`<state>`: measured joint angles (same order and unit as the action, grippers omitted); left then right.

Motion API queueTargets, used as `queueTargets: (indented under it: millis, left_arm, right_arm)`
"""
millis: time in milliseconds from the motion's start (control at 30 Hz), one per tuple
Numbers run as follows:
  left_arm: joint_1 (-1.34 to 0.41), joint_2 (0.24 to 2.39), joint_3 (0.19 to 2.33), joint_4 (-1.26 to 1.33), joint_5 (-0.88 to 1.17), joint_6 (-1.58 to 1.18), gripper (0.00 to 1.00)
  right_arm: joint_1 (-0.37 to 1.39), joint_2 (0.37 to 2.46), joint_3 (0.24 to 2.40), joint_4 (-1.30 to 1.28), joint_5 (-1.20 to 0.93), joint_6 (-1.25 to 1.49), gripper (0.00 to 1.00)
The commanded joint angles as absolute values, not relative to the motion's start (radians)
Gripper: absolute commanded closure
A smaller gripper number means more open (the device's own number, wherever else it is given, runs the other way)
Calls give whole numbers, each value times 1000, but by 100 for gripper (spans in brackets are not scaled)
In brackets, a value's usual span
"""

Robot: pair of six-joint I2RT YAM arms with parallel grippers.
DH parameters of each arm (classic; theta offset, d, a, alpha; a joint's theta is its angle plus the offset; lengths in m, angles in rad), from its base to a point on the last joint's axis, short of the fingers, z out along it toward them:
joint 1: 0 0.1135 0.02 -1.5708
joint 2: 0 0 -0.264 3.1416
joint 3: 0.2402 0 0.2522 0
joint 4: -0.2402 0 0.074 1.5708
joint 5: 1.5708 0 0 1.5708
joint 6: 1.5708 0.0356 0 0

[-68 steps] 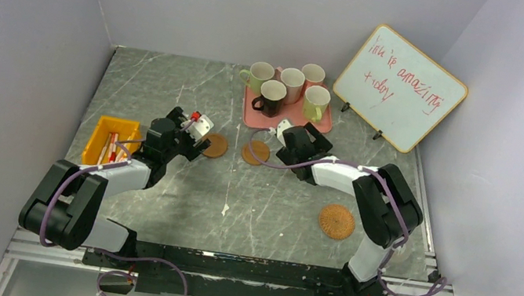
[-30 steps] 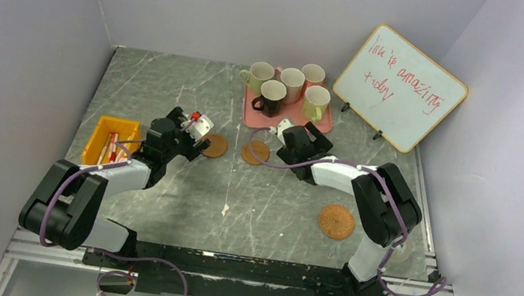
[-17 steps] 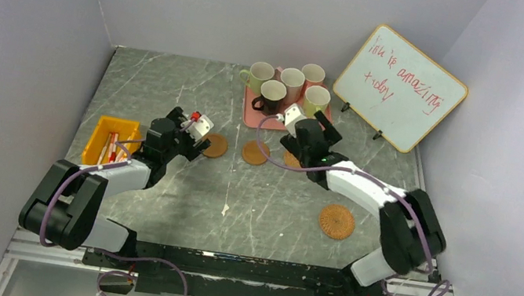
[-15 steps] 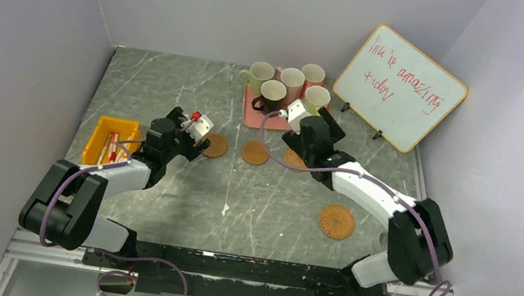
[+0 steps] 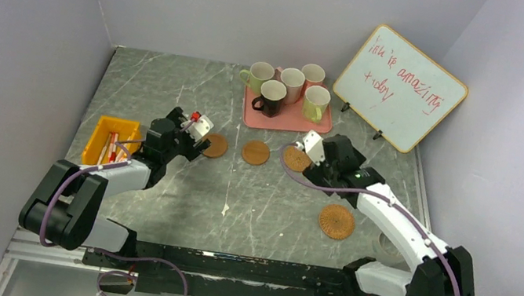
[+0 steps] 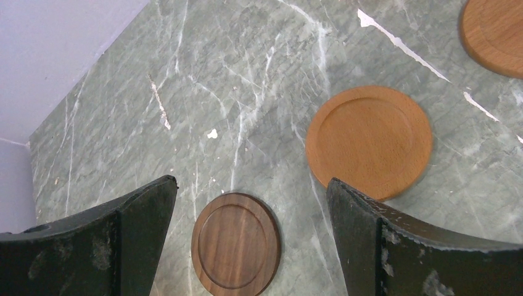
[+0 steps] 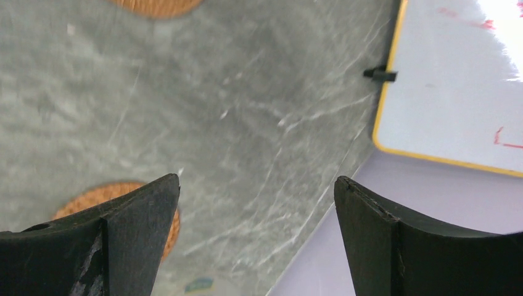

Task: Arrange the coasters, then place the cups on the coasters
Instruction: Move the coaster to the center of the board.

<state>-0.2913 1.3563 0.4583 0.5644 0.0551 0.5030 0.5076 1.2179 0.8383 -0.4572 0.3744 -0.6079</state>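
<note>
Though wide apart, left fingers (image 6: 123, 246) and right fingers (image 7: 123, 240) over grey veined tabletop (image 5: 172, 94), lilac walls (image 5: 22, 38) around.

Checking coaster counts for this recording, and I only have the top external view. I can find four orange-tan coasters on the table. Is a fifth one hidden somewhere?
Observer: Yes. The left wrist view shows a dark brown coaster lying flat on the table, directly under the left end effector.
Operator: Is it gripped?
Observer: No. The fingers stand wide apart on either side of it, with bare table showing between each one and the coaster.
Operator: And the right end effector?
Observer: The right end effector is open too. Its wrist view shows only table between the fingers.
</note>
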Motion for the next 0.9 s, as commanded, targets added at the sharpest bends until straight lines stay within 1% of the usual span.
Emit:
queueTargets:
  millis: [0, 200, 333, 467, 633, 867]
  left_arm:
    - [-288, 1321, 447, 602, 61, 499, 4]
    - [-288, 1321, 445, 603, 62, 499, 4]
    - [-288, 1327, 446, 603, 60, 499, 4]
    - [-287, 1322, 445, 604, 57, 500, 4]
    - [-287, 1327, 445, 606, 57, 501, 4]
    - [-288, 1324, 445, 608, 55, 501, 4]
  right_arm:
    - [486, 1131, 758, -607, 318, -699, 0]
    - [463, 1060, 635, -662, 266, -785, 0]
    - [454, 1063, 570, -605, 271, -818, 0]
    - [436, 1119, 544, -536, 260, -818, 0]
    - [410, 1208, 524, -372, 289, -806, 0]
    - [297, 1368, 572, -176, 343, -790, 0]
